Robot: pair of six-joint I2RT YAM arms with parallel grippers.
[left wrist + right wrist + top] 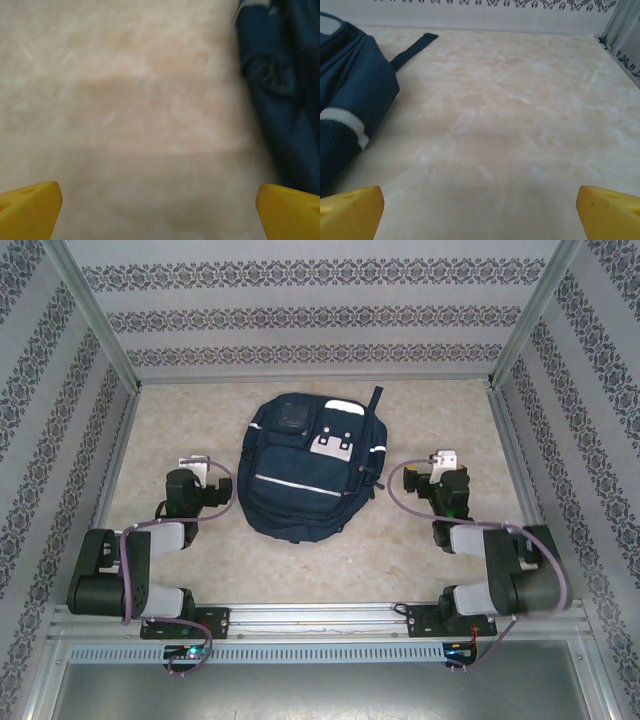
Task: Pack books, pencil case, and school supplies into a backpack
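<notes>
Left claw spread wide, right claw spread wide, arms folded

Navy backpack with white stripes; beige marbled tabletop; yellow fingers; walls with dark floral bands

Worktop: beige marbled, under left tool and right tool | walls: patterned bands, beyond both | corner posts: metal
</notes>
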